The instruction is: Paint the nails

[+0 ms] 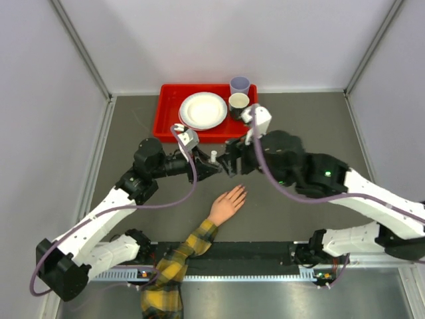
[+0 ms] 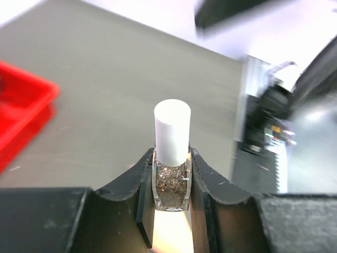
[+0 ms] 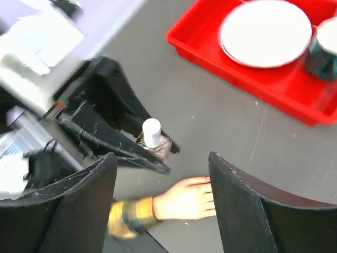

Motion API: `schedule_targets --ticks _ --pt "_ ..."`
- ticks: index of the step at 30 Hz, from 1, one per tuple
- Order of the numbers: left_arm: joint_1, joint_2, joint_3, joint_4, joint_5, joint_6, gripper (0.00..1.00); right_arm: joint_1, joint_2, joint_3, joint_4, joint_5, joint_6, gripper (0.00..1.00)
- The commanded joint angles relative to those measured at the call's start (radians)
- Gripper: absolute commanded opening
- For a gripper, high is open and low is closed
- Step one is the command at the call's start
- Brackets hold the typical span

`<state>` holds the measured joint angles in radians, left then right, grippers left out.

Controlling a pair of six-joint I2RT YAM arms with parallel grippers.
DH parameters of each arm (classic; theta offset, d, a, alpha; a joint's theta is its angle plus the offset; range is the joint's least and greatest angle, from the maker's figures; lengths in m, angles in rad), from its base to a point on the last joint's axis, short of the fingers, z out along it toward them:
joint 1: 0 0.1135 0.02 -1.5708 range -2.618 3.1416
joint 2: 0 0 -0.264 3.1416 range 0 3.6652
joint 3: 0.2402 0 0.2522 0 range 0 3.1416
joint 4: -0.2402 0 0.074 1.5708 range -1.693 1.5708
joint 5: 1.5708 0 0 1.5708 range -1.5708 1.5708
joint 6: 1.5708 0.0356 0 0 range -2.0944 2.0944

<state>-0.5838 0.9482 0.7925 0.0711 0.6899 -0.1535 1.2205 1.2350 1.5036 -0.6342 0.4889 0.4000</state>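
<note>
My left gripper point(image 1: 211, 166) point(image 2: 172, 153) is shut on a small clear bottle point(image 1: 214, 157) point(image 2: 171, 187) point(image 3: 154, 141) of glittery polish, upright, with its white cap point(image 2: 172, 132) on. Close to the right of it, my right gripper point(image 1: 229, 163) point(image 3: 163, 158) stands open and holds nothing. Below both lies the pale mannequin hand point(image 1: 227, 205) point(image 3: 184, 199), flat on the table, in a yellow-and-black plaid sleeve point(image 1: 176, 262). Its nails at the fingertips point(image 1: 242, 191) are too small to make out. In the right wrist view my own finger partly hides those fingertips.
A red tray point(image 1: 169, 113) point(image 3: 210, 50) at the back holds a white plate point(image 1: 202, 109) point(image 3: 266, 31). A dark cup point(image 1: 238, 103) stands at the tray's right corner, a pale purple cup point(image 1: 240, 85) just behind it. A black rail point(image 1: 252, 256) runs along the near edge.
</note>
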Motion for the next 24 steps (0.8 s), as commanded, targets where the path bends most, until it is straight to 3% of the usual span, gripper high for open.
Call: schedule_targets --ticks 1,2,4,5,8,13,24 --pt "0.006 0.047 0.045 0.169 0.287 -0.089 0.0 -0.158 -0.155 -0.054 0.047 -0.414 -0.156 0.62" --pt "0.006 0.057 0.044 0.194 0.334 -0.112 0.0 -0.206 -0.164 -0.074 0.057 -0.631 -0.156 0.59" --pt "0.006 0.076 0.037 0.245 0.431 -0.181 0.0 -0.314 -0.178 -0.094 0.083 -0.775 -0.155 0.57" --pt "0.006 0.083 0.036 0.284 0.453 -0.199 0.0 -0.332 -0.175 -0.1 0.087 -0.903 -0.168 0.57" --pt "0.002 0.1 0.03 0.328 0.499 -0.25 0.0 -0.351 -0.129 -0.076 0.07 -1.068 -0.208 0.61" --pt "0.002 0.121 0.033 0.351 0.542 -0.287 0.0 -0.351 -0.063 -0.049 0.077 -1.142 -0.231 0.61" --pt "0.002 0.118 0.033 0.368 0.568 -0.304 0.0 -0.352 -0.009 -0.016 0.085 -1.168 -0.257 0.46"
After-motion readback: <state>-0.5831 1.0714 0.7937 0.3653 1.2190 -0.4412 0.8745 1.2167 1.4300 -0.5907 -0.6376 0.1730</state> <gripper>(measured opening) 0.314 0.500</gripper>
